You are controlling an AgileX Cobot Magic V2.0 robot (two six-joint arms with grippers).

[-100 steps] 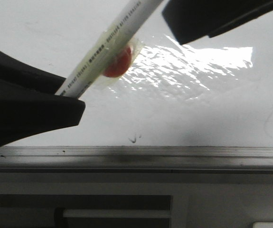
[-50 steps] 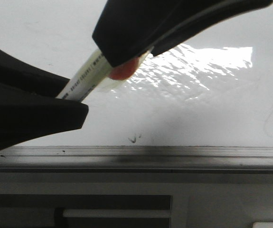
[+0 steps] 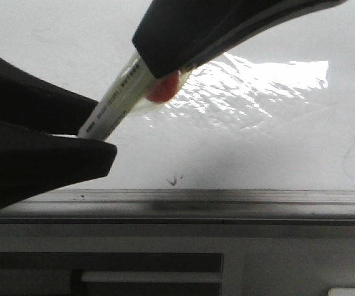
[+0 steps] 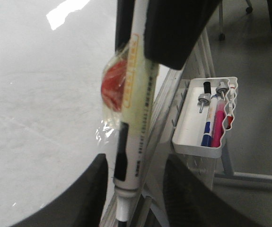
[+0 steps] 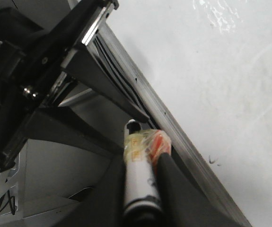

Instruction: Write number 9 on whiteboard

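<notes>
A white marker [image 4: 136, 137] with black lettering stands between the left tool's fingers [image 4: 86, 198], a red disc [image 4: 113, 89] taped to its barrel. The glossy whiteboard [image 4: 36, 104] lies beside it. A white tray [image 4: 188, 127] holds several pens [image 4: 211, 118].

Whiteboard [image 3: 276, 142]: glossy white, covered by wrinkled clear film that throws hard glare; faint grey smudges and a small black ink mark [image 3: 175, 180] near its edge. Rail [image 3: 226, 203] along the near edge: brushed grey metal, grooved, dull sheen. Marker [image 4: 138, 118]: smooth white plastic barrel with printed black text and a black band, semi-gloss. Clear crinkled tape or film wraps the barrel over a red rounded piece [image 4: 113, 87], shiny. Left gripper [image 3: 87, 132] and right gripper [image 3: 158, 68]: matt black plastic jaws, smooth. Pen tray [image 4: 192, 127] in the left wrist view: white, smooth, looks like plastic, holding glossy plastic pens.
</notes>
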